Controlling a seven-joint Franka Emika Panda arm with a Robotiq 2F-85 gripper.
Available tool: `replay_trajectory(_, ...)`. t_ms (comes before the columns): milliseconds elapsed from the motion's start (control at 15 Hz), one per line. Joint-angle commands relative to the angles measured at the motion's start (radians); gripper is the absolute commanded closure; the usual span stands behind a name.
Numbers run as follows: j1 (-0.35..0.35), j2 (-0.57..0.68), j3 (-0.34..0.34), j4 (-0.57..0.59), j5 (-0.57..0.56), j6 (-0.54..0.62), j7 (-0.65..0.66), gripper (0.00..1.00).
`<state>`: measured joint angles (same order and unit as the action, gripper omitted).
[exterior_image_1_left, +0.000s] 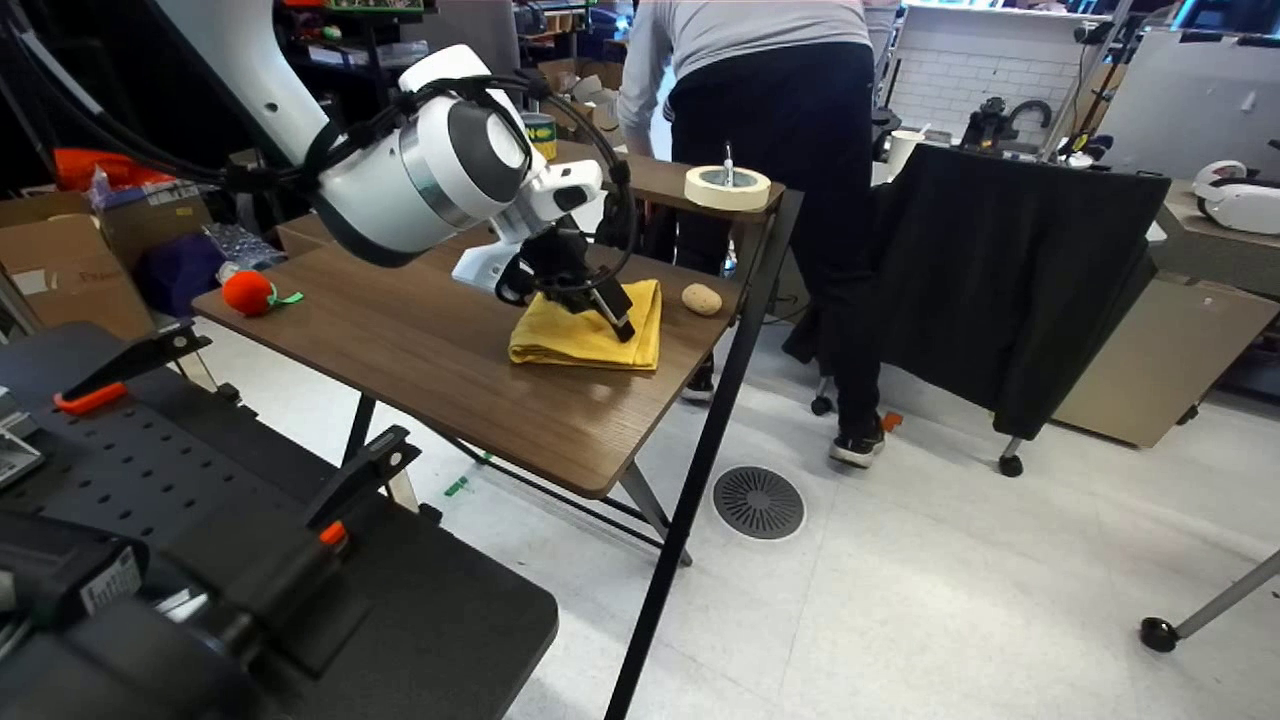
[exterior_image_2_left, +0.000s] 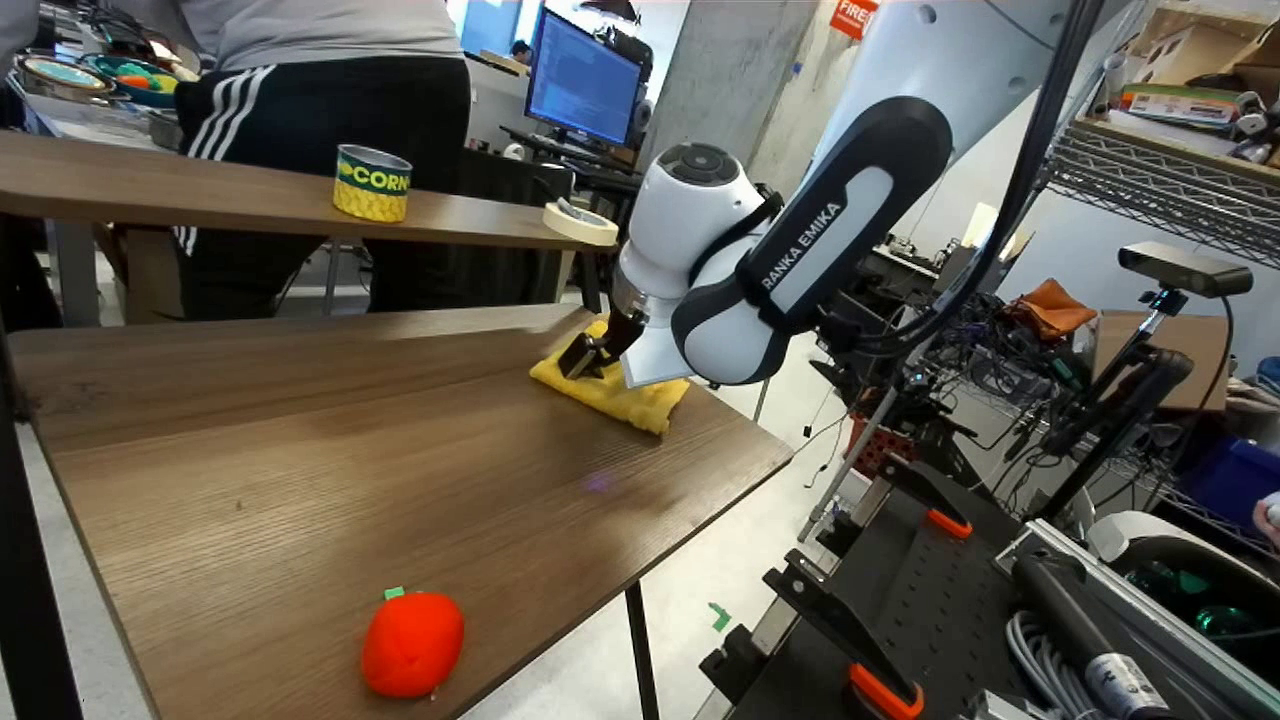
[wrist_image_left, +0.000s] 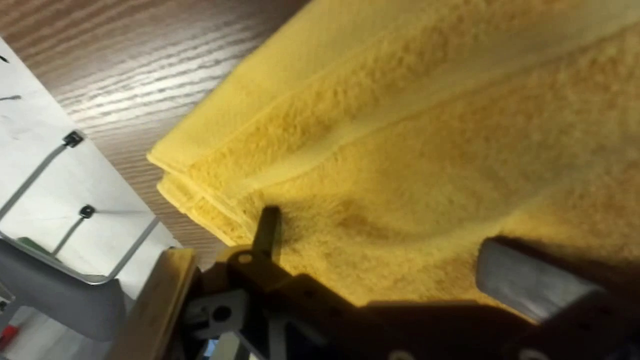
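You had the gripper (wrist_image_left: 382, 232) tipped down over the folded yellow towel (wrist_image_left: 425, 165), its jaws parted wide, though you could not tell whether both fingertips (wrist_image_left: 525, 280) pressed into it. The towel lay near one end of the brown table (exterior_image_2_left: 300, 480), a tan potato-shaped object (exterior_image_1_left: 701, 299) near it and a red round object (exterior_image_2_left: 412, 645), tipped with green, well apart.
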<state>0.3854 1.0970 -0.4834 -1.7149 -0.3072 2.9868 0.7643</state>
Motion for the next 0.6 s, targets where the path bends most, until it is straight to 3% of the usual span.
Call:
replay_trajectory(0,-0.131,-0.075,0.163,-0.043,0.056,0.077,-0.245,0.0)
replay_trajectory(400,-0.389,-0.151,0.486,-0.062,0.152,-0.031,-0.645,0.0)
replay_trajectory(533,-0.409,-0.162,0.521,-0.05,0.196,-0.167,-0.694,0.0)
